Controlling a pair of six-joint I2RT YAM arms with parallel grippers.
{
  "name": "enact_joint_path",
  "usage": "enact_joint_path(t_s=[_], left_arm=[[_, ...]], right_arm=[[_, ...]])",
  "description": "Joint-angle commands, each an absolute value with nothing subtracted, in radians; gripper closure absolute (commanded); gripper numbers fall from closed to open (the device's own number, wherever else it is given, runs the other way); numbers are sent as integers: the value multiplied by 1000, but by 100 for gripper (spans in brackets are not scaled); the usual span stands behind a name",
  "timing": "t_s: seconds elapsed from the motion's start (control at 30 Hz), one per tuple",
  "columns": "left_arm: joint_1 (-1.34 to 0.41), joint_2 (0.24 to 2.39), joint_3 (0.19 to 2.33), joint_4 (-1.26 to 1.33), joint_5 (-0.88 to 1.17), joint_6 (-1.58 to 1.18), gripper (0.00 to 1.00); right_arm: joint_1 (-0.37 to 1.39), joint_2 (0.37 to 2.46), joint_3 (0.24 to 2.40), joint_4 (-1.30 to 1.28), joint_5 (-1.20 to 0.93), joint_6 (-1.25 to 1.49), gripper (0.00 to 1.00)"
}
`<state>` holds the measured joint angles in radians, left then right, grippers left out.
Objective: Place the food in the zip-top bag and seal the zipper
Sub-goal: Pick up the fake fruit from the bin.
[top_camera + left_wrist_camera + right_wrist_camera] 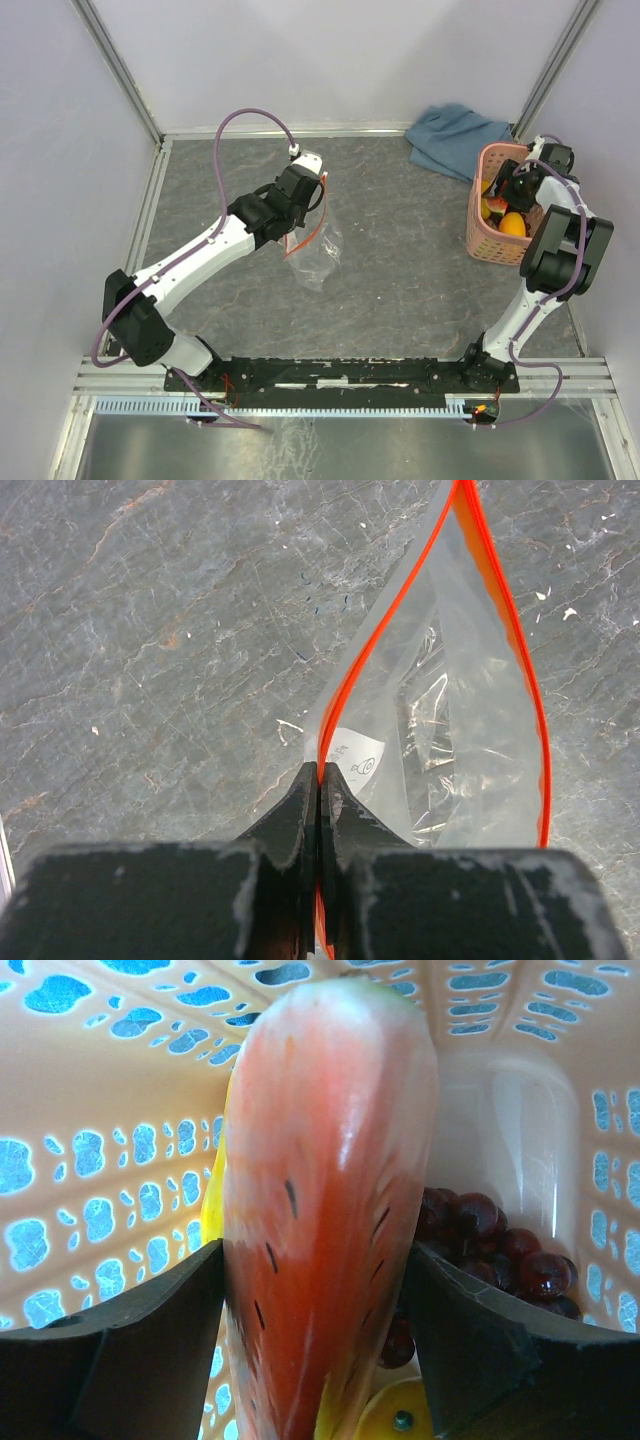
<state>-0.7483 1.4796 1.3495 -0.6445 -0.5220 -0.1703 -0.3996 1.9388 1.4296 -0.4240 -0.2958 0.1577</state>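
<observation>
Pinching the Bag, Closing on the Melon

My left gripper (320, 772) is clamped tight on the zipper (500, 590) strip of the zip-top bag (450, 740), which hangs from it with its mouth gaping. The film looks thin, limp and crinkly, so the stiffer rim is the only sound hold. Deep in the pink basket (100, 1090), my right gripper (315, 1260) has its fingers spread wide and pressed to both flanks of the watermelon wedge (330, 1110). It looks hard, glossy and probably light, and I judge it could slip; mid-flank seems best.
</observation>
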Motion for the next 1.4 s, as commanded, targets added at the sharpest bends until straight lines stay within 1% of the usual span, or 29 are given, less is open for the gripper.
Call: enact_joint_path(t_s=[0.0,0.07,0.27,0.5,0.8,0.9,1.07,1.23,1.37], left_arm=[[-751,1484,1401,-631,-516,-150,97],[-751,1483,1400,-632,-516,-150,97],[-752,1475,1401,-629,-502,-144,97],[-754,1472,1398,-623,-474,-133,97],[-790,1460,1381,-603,-462,-107,97],[-800,1459,1378,-597,-459,-100,97],[-806,1454,1368,-586,-458,-84,97],[-821,1440,1350,-563,-501,-52,97],[-838,1416,1321,-528,-544,-23,97]], right_arm=[[-396,1940,1429,-415,-298,175,35],[-396,1916,1416,-400,-304,191,39],[-395,1819,1359,-341,-303,247,49],[-391,1692,1270,-276,-269,306,57],[-356,1499,1204,-275,-169,333,59],[-332,1434,1205,-299,-174,334,60],[-262,1309,1186,-316,-229,359,60],[-116,1222,1153,-332,-300,383,59],[-47,1161,1098,-309,-389,437,59]])
